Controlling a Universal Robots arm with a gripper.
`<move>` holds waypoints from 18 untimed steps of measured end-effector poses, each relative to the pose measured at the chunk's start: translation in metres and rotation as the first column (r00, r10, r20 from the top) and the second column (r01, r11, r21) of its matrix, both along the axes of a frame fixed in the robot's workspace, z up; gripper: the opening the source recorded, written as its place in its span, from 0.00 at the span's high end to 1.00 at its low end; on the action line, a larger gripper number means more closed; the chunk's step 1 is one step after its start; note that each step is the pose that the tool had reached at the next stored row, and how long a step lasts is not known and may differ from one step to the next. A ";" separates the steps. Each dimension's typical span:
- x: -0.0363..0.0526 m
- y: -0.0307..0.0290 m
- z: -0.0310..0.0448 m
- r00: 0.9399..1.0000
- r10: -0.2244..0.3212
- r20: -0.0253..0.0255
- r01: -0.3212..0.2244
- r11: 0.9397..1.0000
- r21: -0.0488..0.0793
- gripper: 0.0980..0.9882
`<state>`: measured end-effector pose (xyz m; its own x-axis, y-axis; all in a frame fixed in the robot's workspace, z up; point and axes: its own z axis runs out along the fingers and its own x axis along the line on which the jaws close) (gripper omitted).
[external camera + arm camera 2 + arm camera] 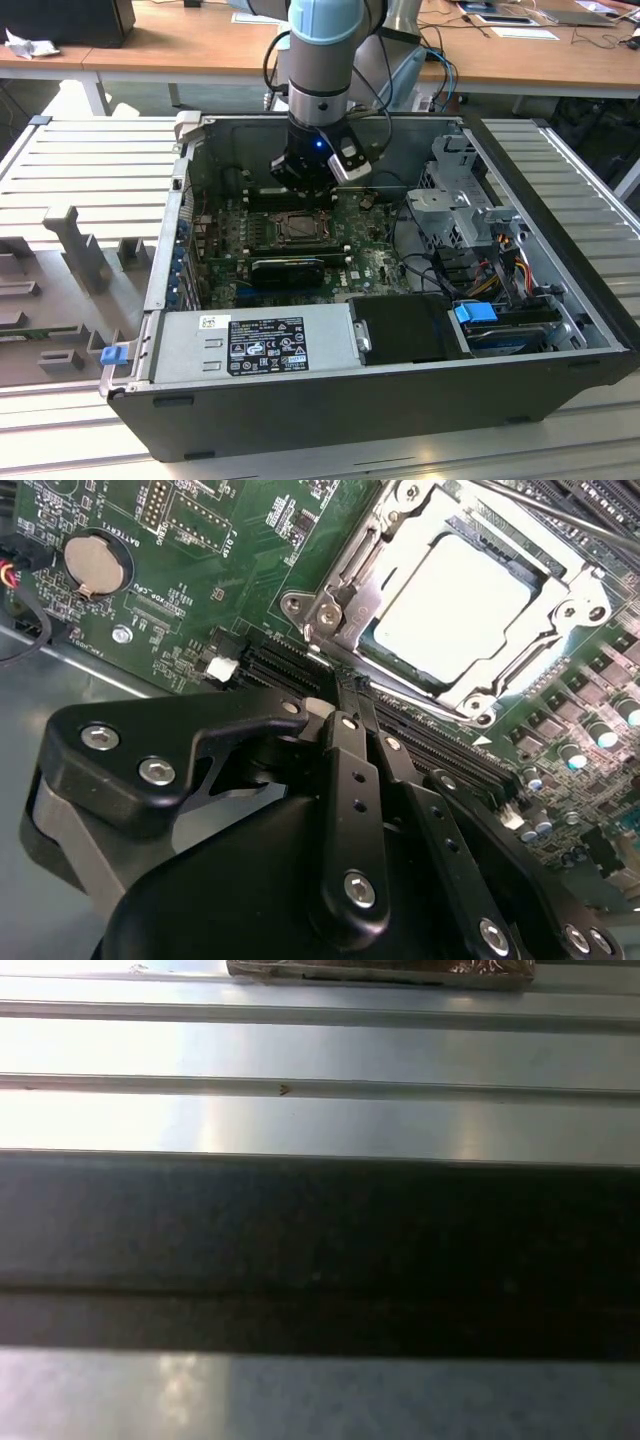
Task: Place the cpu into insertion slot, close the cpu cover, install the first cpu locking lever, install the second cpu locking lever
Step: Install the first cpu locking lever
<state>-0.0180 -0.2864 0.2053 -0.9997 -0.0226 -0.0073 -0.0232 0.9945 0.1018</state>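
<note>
Though the cpu [452, 608] sits under its cover [350, 610], narrow empty jaws leave its corners in view.

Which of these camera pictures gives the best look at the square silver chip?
The second wrist view: the cpu appears large and bright, seated in its socket with the cpu cover framing it. In the exterior view the cpu is a small square below the claw. The first wrist view faces ribbed metal.

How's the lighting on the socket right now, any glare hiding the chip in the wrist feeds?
In the second wrist view, glare washes the cpu to near white inside the cpu cover, while the gripper sits dark in the foreground. In the first wrist view, bright reflections streak the ribbed metal surface above a dark band. In the exterior view, the case interior is dim but evenly lit.
</note>
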 end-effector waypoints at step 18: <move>0.0001 -0.0029 -0.0031 1.000 0.000 0.000 0.000 1.000 -0.002 0.99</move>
<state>-0.0179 -0.2893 0.2022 -0.9997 -0.0226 -0.0075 -0.0232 0.9948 0.0994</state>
